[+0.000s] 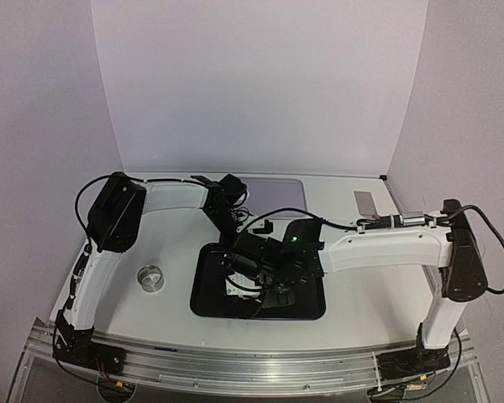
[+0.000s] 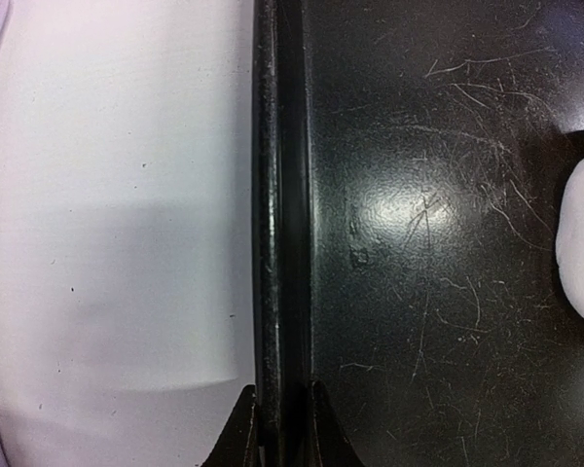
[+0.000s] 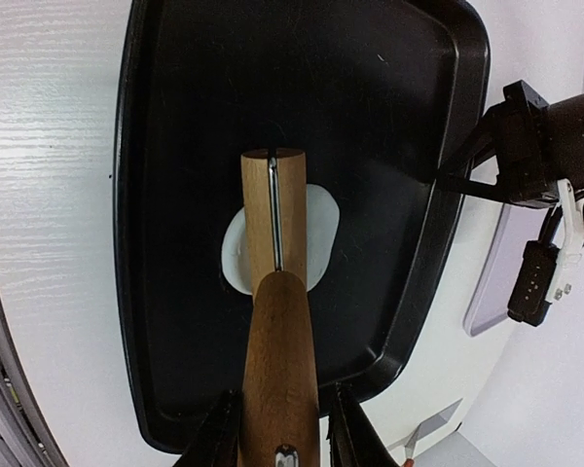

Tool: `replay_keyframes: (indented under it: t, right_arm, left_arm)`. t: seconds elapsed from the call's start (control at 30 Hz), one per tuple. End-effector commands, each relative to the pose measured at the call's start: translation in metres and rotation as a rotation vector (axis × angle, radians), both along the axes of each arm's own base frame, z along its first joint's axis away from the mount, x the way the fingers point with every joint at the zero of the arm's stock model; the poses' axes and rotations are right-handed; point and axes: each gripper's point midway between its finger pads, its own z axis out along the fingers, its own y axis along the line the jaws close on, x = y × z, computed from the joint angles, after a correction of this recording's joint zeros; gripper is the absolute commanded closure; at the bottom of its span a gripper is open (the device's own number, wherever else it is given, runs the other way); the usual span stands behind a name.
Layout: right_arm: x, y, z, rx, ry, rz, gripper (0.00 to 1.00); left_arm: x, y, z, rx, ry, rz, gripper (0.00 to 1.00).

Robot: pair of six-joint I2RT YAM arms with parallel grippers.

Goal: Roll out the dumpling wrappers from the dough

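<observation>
Right wrist: dough (image 3: 319, 233) lies beneath the right gripper (image 3: 282, 433)'s rolling pin (image 3: 275, 331).

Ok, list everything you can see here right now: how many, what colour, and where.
tray: one, black, middle of the table
dough: one flattened lump, white, inside the tray
rolling pin: one, brown wood, over the dough
metal ring: one, silver, on the table left of the tray
mat: one, pale lilac, far side behind the tray
bladed tool: one, grey, far right of the table
table: one, white
left hand: one, black, shut on the tray's rim
right hand: one, black, shut on the rolling pin
</observation>
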Motion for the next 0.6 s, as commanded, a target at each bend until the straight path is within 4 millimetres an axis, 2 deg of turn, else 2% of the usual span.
replay_keyframes:
  t: [0.0, 0.1, 0.27, 0.43, 0.57]
  right_arm:
    - [0.004, -0.002, -0.032, -0.021, 0.033, -0.053, 1.00]
    - [0.015, -0.003, -0.037, -0.007, 0.034, -0.131, 1.00]
    - [0.049, 0.001, -0.025, 0.085, 0.077, -0.280, 1.00]
    - [0.070, -0.005, -0.035, 0.022, 0.098, -0.348, 1.00]
    - [0.088, -0.005, -0.036, -0.008, 0.040, -0.357, 1.00]
  left_arm:
    - [-0.001, 0.016, -0.032, 0.130, -0.057, -0.064, 1.00]
    - [-0.003, 0.015, -0.033, 0.136, -0.065, -0.076, 1.00]
    - [-0.010, 0.011, -0.034, 0.139, -0.071, -0.103, 1.00]
    - [-0.014, 0.011, -0.034, 0.142, -0.060, -0.102, 1.00]
    - [-0.016, 0.013, -0.035, 0.145, -0.052, -0.104, 1.00]
